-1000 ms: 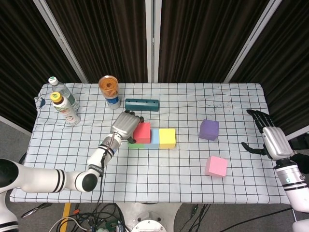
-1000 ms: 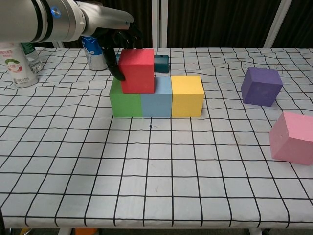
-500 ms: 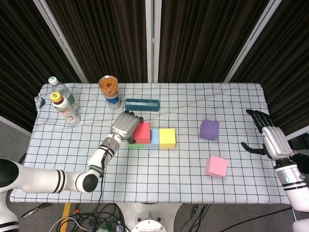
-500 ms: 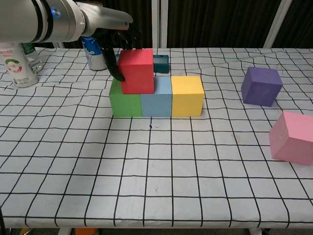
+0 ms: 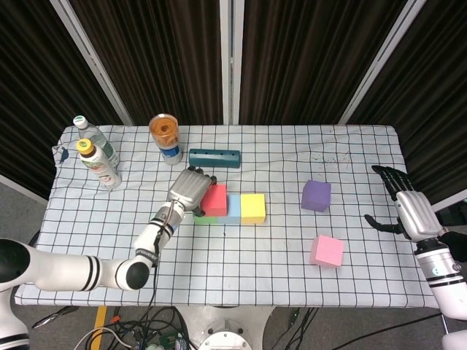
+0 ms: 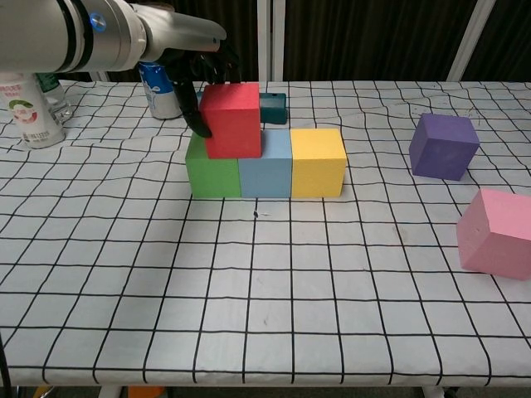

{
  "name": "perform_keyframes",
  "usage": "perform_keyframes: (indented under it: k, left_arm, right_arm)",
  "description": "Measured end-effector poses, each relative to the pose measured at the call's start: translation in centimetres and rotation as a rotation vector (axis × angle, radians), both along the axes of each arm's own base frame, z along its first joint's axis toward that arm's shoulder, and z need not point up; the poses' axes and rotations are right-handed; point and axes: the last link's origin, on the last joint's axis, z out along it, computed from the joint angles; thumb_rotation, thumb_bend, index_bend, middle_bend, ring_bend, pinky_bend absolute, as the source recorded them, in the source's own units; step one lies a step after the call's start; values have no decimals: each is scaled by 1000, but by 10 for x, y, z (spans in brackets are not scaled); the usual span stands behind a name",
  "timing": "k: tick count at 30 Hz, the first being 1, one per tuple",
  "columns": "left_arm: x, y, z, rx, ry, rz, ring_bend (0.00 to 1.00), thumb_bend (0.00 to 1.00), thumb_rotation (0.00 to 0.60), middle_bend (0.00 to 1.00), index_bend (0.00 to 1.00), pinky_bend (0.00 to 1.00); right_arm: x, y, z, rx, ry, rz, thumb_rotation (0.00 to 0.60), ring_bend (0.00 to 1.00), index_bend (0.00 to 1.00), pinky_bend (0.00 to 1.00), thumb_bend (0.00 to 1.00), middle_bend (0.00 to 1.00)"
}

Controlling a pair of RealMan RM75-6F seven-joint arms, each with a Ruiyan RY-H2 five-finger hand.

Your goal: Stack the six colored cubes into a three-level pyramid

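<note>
Green (image 6: 213, 176), blue (image 6: 266, 170) and yellow (image 6: 318, 162) cubes form a row at the table's middle. A red cube (image 6: 232, 120) sits on top, straddling green and blue; in the head view the red cube (image 5: 214, 200) shows beside the blue cube. My left hand (image 5: 189, 189) grips the red cube from its left and back, dark fingers (image 6: 197, 116) against its side. The purple cube (image 5: 316, 195) and pink cube (image 5: 326, 251) lie loose to the right. My right hand (image 5: 406, 208) hovers open over the table's right edge, fingers spread.
At the back left stand two bottles (image 5: 98, 162), an orange-lidded can (image 5: 166, 137) and a teal block with holes (image 5: 214, 157). The checkered cloth (image 5: 248, 255) covers the whole table. The purple cube (image 6: 444, 146) and pink cube (image 6: 496, 232) sit apart on the right side.
</note>
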Motion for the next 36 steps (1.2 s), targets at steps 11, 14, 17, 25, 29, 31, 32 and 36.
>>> perform_keyframes:
  k: [11, 14, 17, 25, 29, 31, 32, 36]
  left_arm:
    - [0, -2, 0, 7, 21, -8, 242, 93, 600, 312, 210, 200]
    - [1, -3, 1, 11, 24, -12, 242, 93, 600, 295, 192, 200]
    - [1, -4, 1, 12, 26, -14, 242, 93, 600, 289, 175, 200]
    - [1, -8, 2, 15, 28, -20, 242, 91, 600, 246, 122, 200]
    - [1, -11, 6, 16, 17, -19, 242, 91, 600, 245, 122, 201]
    - [1, -12, 8, 15, 12, -19, 242, 91, 600, 245, 122, 202]
    - [1, -13, 9, 14, 10, -19, 242, 91, 600, 245, 122, 202]
    - [1, -19, 18, 11, -19, -26, 242, 89, 600, 245, 122, 202]
  right_arm:
    - [1, 0, 1, -4, -3, 4, 600, 0, 0, 0, 174, 74]
    - [0, 0, 1, -5, -5, 3, 600, 0, 0, 0, 174, 74]
    - [0, 0, 2, -6, -7, 1, 600, 0, 0, 0, 173, 75]
    - [-2, 1, 2, -6, -9, -3, 600, 0, 0, 0, 175, 74]
    - [-2, 1, 2, -1, -12, -5, 600, 0, 0, 0, 174, 75]
    - [-1, 1, 2, 0, -13, -3, 600, 0, 0, 0, 175, 75]
    - [-1, 1, 2, 0, -12, -2, 600, 0, 0, 0, 175, 75]
    - [-4, 1, 1, 3, -12, -18, 600, 0, 0, 0, 175, 75]
